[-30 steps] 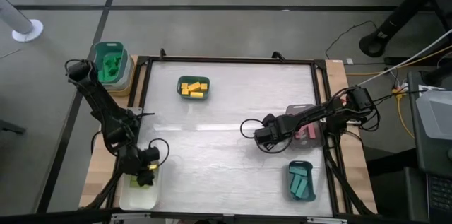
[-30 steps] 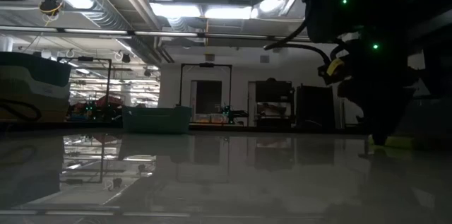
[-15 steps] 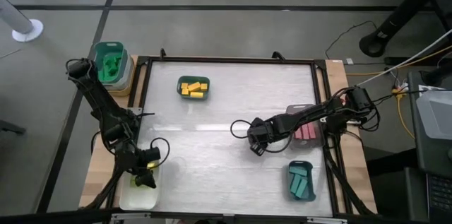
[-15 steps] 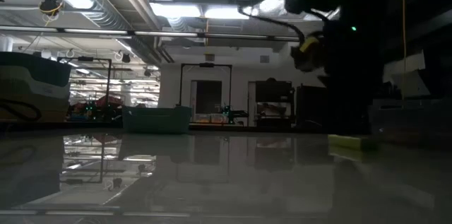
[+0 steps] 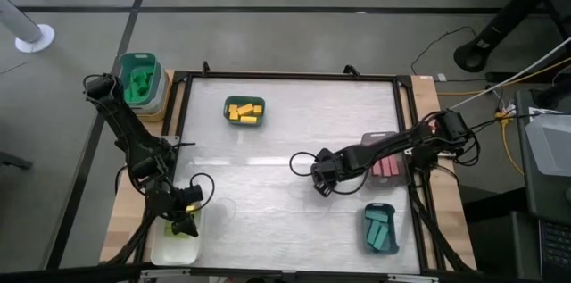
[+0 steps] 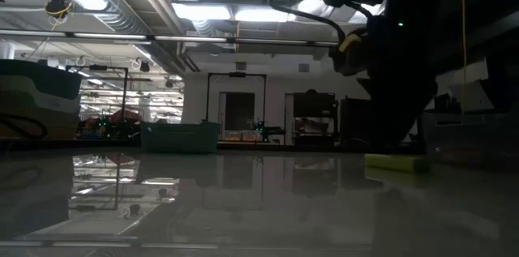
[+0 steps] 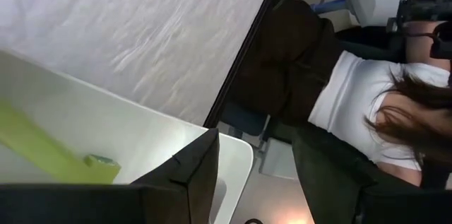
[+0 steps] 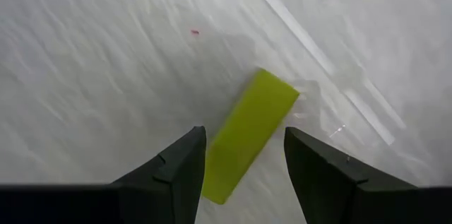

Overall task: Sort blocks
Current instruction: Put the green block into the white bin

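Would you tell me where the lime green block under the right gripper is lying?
The lime green block lies flat on the bare table, right of centre, below the open fingers of the right gripper.

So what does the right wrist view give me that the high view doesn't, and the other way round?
Only the right wrist view shows the lime green block lying flat on the table, directly ahead of the open right gripper, not gripped. Only the high view shows the sorted trays: yellow blocks, pink blocks, teal blocks, and the left gripper over the white tray. Both share the right gripper over the bare tabletop.
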Controlling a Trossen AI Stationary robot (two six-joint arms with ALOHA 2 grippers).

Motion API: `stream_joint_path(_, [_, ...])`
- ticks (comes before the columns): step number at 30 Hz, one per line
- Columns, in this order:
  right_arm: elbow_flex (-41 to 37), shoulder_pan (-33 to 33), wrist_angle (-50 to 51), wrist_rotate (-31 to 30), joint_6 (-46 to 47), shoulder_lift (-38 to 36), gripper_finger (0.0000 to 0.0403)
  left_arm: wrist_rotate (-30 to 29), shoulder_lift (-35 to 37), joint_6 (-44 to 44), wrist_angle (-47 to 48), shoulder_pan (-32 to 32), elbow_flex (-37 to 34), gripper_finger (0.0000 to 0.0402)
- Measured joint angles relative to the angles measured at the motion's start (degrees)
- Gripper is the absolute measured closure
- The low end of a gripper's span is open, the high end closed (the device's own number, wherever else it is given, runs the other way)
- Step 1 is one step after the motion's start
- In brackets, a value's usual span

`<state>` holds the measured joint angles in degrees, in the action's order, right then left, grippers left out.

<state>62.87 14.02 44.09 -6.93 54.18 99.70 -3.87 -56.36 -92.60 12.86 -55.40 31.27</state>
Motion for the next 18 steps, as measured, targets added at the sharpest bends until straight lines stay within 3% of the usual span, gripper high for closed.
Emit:
stream_joint_path(12, [-2.27, 0.33, -3.54, -0.06, -2.21, 2.62, 0.0216, -1.24, -0.02, 0.82, -0.26, 2.78, 0.0, 0.0233])
stream_joint_path(18, [-2.01, 0.27, -5.09, -0.36, -6.51, 4.89, 0.0278, -4.37, -0.02, 6.53, -0.3, 6.77, 0.02, 0.0233])
